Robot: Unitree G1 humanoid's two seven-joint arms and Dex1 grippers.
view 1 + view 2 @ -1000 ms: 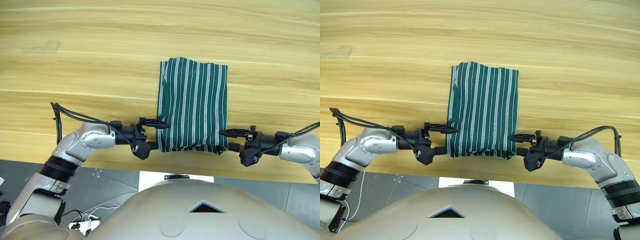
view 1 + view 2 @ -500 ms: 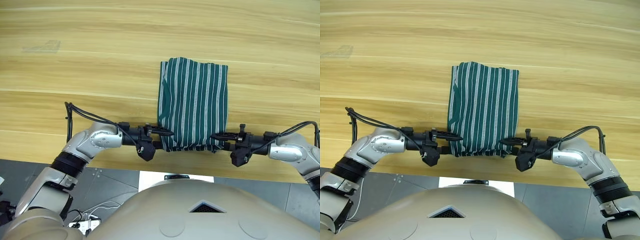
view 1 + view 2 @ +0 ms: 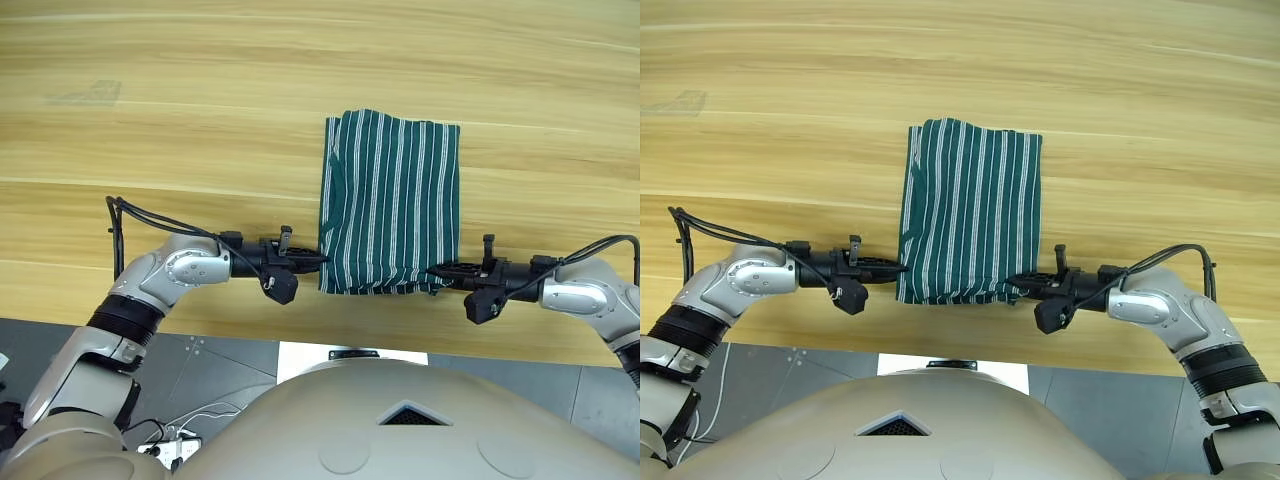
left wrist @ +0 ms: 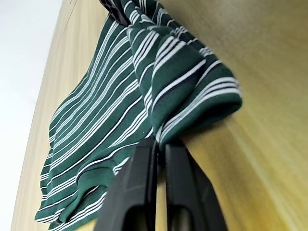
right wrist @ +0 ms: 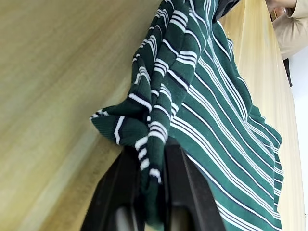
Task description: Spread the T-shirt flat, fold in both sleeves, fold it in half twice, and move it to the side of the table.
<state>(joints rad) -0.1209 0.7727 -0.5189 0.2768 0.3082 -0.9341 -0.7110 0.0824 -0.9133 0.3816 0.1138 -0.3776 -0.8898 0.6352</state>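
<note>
Nearest, at the table's front edge, the two near corners of the folded T-shirt [image 3: 392, 200] are pinched, one by the left gripper [image 3: 318, 262] and one by the right gripper [image 3: 432, 270], each clamped on bunched cloth. Beyond them the T-shirt lies folded in a compact rectangle on the table [image 3: 200, 120]. A soft, light, limp knit is expected, so it is best held by the corners, and its layers may slip.

Smooth silver-grey shells cover the left arm [image 3: 185, 272] and right arm [image 3: 585, 292]. Farther from each hand sits a black ribbed collar [image 3: 122, 318]. A thin black cable [image 3: 1180, 248] arcs into each wrist. The left gripper [image 3: 312, 260] and right gripper [image 3: 437, 270] are matte black, with slim, tapering fingers [image 4: 139, 192].
</note>
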